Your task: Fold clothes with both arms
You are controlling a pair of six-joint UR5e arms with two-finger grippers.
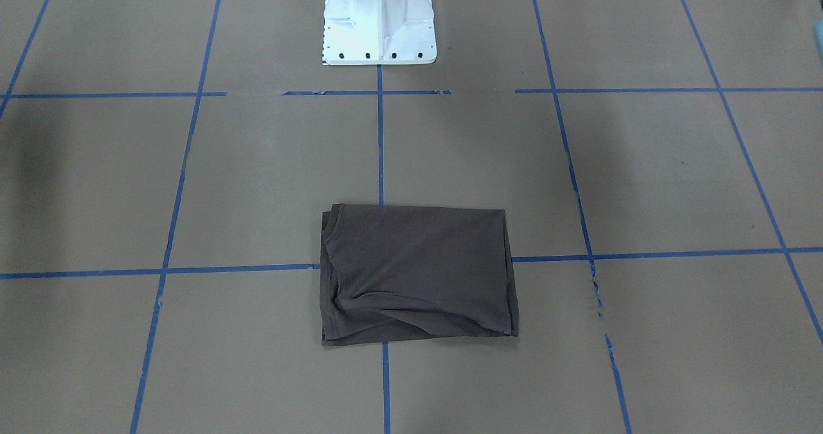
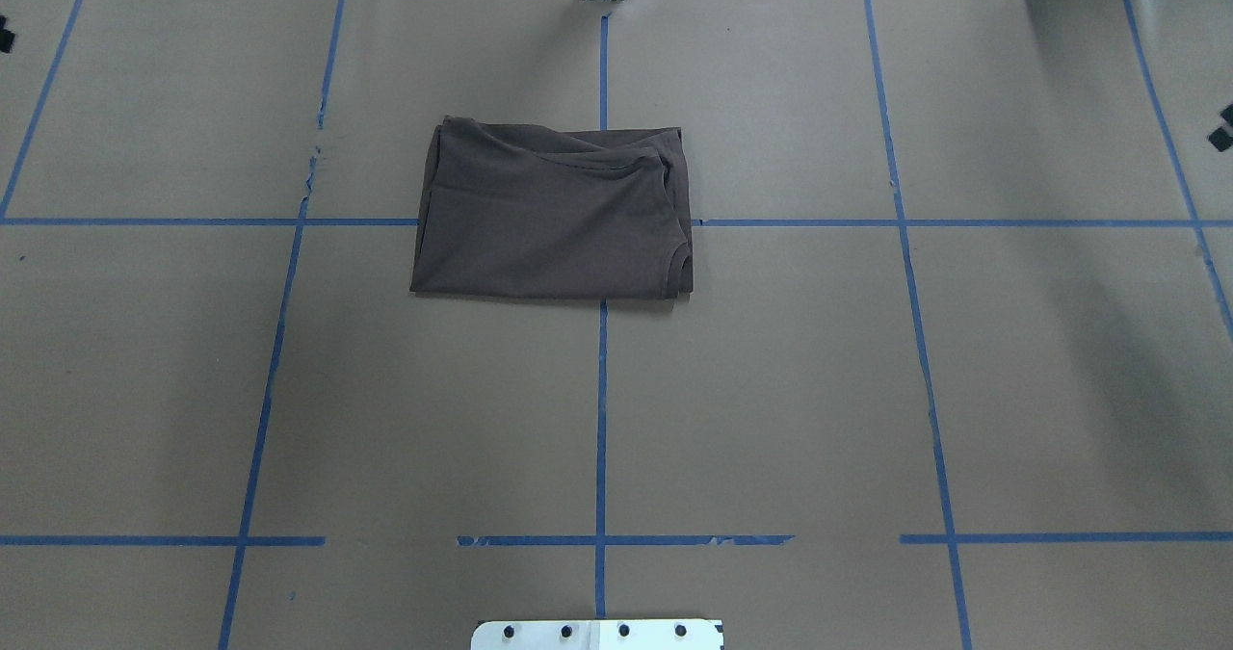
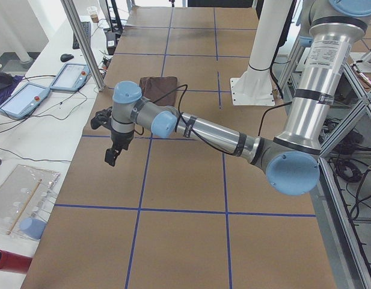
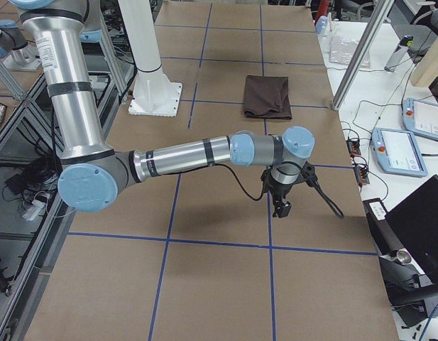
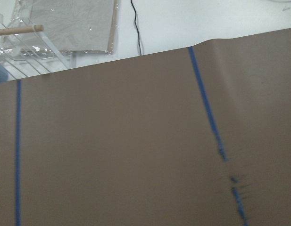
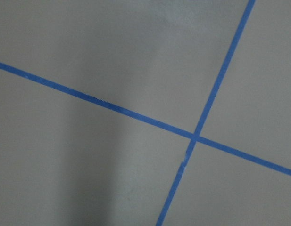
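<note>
We see the shirt (image 2: 554, 212) folded into a rectangle, midway along the far edge of the table (image 2: 771, 390). The left gripper (image 3: 111, 155) and right gripper (image 4: 281, 207) hang well apart from it, toward the table's ends. We cannot tell whether their jaws are spread. A returning finger could snag the rumpled far hem and undo the fold.

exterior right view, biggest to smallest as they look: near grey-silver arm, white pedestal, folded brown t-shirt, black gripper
1. grey-silver right arm
2. white pedestal
3. folded dark brown T-shirt and black right gripper: look alike, gripper nearer, so unranked
</note>
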